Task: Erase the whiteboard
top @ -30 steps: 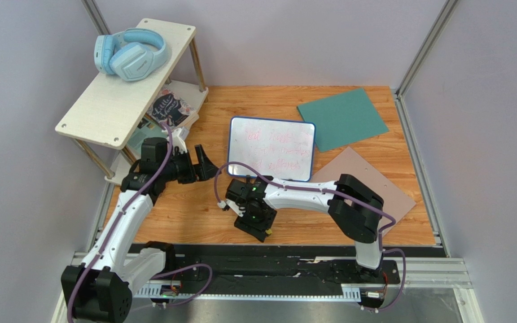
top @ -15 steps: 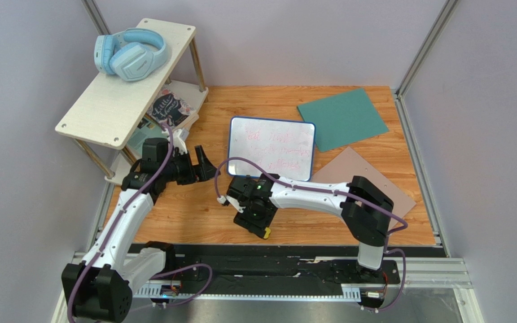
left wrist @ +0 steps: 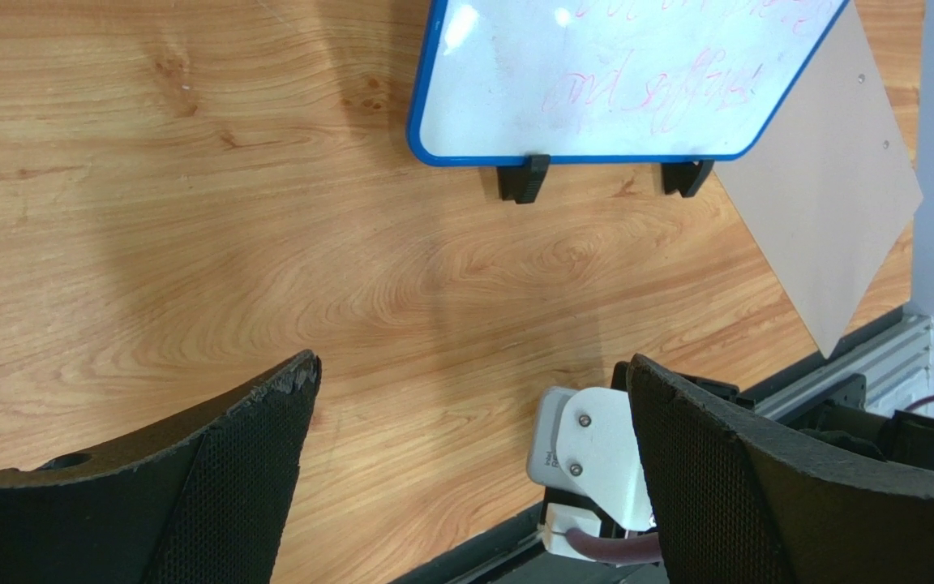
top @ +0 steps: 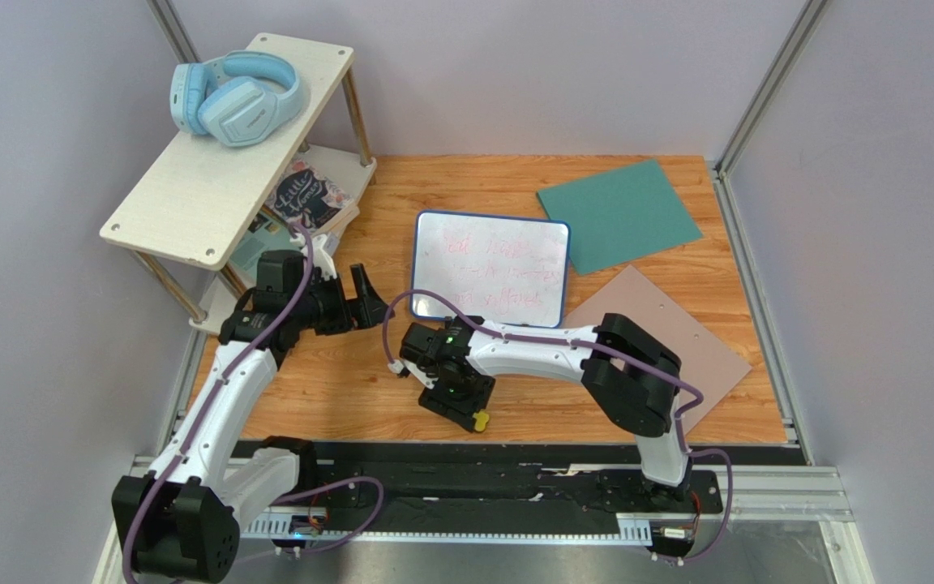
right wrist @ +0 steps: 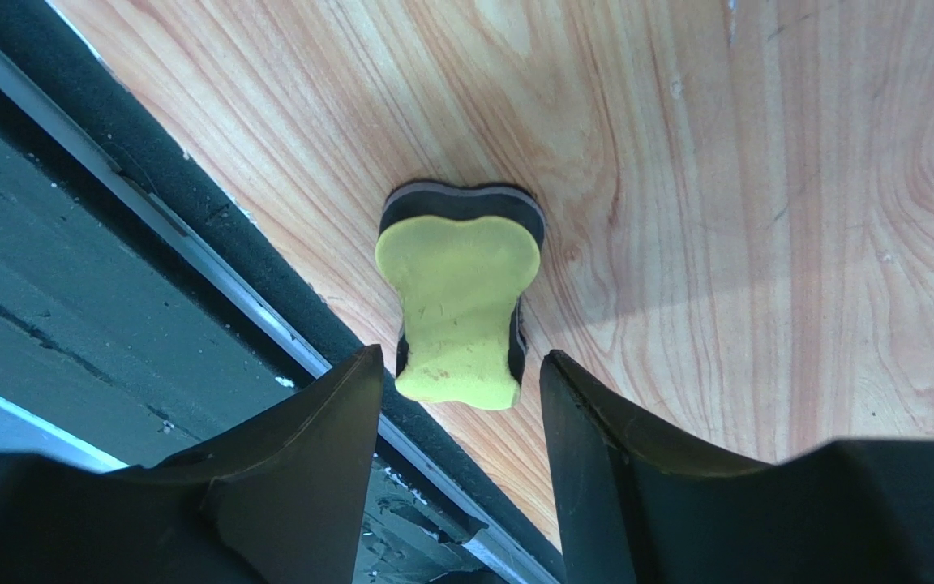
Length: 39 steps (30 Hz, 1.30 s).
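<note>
The wooden table (top: 350, 389) carries a pale two-tier shelf (top: 210, 170) at its far left corner, with blue headphones (top: 234, 100) on the top board. The whiteboard (top: 491, 269) sits near the middle of the table towards the back. Its long axis runs left to right, its pink-scribbled face is turned up, and its footed long edge faces the arms. In the left wrist view two small black feet (left wrist: 522, 179) show under that edge. A teal sheet (top: 618, 215) lies just beyond the board's right corner, and a grey-brown sheet (top: 679, 329) lies flat at its near right. The left gripper (left wrist: 472, 475) hangs near the board's left edge, jaws spread wide with nothing in them. The right gripper (right wrist: 460, 363) is lowered at the table's near edge. Its fingers are parted on either side of a yellow-and-black eraser (right wrist: 460, 298) with a thin gap each side, and the eraser's length points away from the wrist.
</note>
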Each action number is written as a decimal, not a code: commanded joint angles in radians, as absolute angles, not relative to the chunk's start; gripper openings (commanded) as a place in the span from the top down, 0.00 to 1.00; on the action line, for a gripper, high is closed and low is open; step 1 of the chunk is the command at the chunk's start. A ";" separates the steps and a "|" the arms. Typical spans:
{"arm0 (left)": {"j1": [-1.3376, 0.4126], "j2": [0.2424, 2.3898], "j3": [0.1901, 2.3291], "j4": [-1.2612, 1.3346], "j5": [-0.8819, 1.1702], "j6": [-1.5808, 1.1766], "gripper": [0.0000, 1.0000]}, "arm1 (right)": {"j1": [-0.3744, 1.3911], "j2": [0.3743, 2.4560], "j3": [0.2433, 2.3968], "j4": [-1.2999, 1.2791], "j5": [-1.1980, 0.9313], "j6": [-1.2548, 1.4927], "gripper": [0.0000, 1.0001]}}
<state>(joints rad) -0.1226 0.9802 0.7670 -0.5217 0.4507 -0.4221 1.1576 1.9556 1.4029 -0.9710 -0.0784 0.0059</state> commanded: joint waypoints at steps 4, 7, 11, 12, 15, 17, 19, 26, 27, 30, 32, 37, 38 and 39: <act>-0.120 0.969 0.775 -0.526 0.445 -0.416 0.01 | 1.166 2.003 1.466 -0.991 -0.049 0.014 0.51; -0.118 0.973 0.773 -0.528 0.446 -0.419 0.01 | 1.164 2.028 1.480 -1.000 -0.037 0.018 0.59; -0.118 0.965 0.772 -0.531 0.437 -0.419 0.01 | 1.164 2.039 1.486 -1.011 -0.025 0.026 0.79; -0.118 0.963 0.770 -0.531 0.437 -0.419 0.01 | 1.164 2.034 1.485 -1.008 -0.012 0.029 0.82; -0.118 0.956 0.770 -0.531 0.431 -0.419 0.01 | 1.164 2.008 1.473 -1.006 0.020 0.044 0.89; -0.118 0.950 0.769 -0.528 0.431 -0.419 0.01 | 1.163 1.988 1.465 -1.003 0.046 0.058 0.93; -0.118 0.943 0.765 -0.514 0.433 -0.420 0.01 | 1.155 1.953 1.457 -0.997 0.077 0.077 0.95; -0.118 0.980 0.750 -0.405 0.518 -0.448 0.01 | 1.076 1.836 1.431 -0.991 0.139 0.133 0.97; -0.118 0.992 0.747 -0.369 0.529 -0.451 0.01 | 1.063 1.823 1.431 -0.989 0.150 0.138 0.97; -0.118 1.048 0.735 -0.269 0.567 -0.475 0.01 | 1.019 1.758 1.428 -0.976 0.185 0.146 0.98; -0.118 1.095 0.724 -0.201 0.587 -0.521 0.02 | 0.979 1.714 1.430 -0.956 0.204 0.152 0.98; -0.120 1.238 0.758 0.035 0.629 -0.583 0.07 | 0.840 1.638 1.439 -0.887 0.195 0.184 0.99; -0.120 1.290 0.781 0.063 0.643 -0.587 0.08 | 0.815 1.629 1.439 -0.871 0.174 0.190 0.99; -0.120 1.317 0.799 0.098 0.647 -0.580 0.08 | 0.789 1.615 1.440 -0.858 0.131 0.195 0.99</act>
<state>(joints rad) -0.1177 1.2221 0.7330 -0.1303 0.5846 -0.5381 0.8787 1.6836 1.4239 -0.9501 0.1730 0.1524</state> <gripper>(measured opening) 0.929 0.263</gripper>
